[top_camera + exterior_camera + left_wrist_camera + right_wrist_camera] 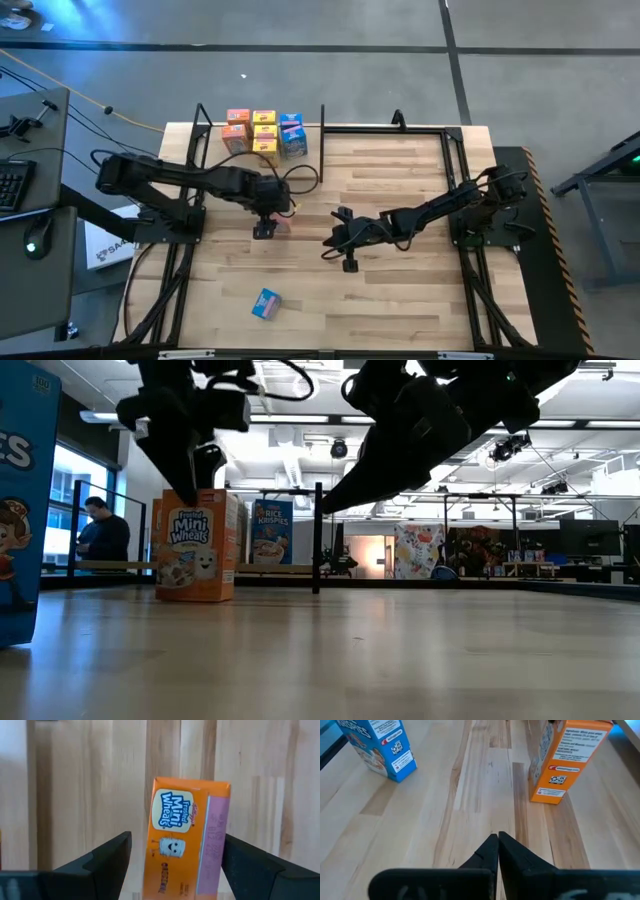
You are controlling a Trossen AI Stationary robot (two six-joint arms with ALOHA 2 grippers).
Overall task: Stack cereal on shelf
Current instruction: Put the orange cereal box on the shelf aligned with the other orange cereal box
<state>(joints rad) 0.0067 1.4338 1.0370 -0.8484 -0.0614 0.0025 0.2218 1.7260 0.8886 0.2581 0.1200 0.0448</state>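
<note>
Left gripper [264,228], frame centre-left: fingers [100,862] spread wide, straddling upright orange Mini-Wheats box [187,837], not touching it. Same box stands on tabletop [400,290], low view left [196,546]. Right gripper [346,262], frame centre: fingers pressed together, empty. Stacked boxes [264,131] in shelf [322,122], upper left. Blue box [266,304] standing lower centre-left.

I see two dark, near-black jointed arms. Black cables loop off left arm [190,180] and right arm [440,208]. Left gripper [170,865] has broad, wedge-shaped matte black fingers; right gripper [498,851] has tapered black fingers.
</note>
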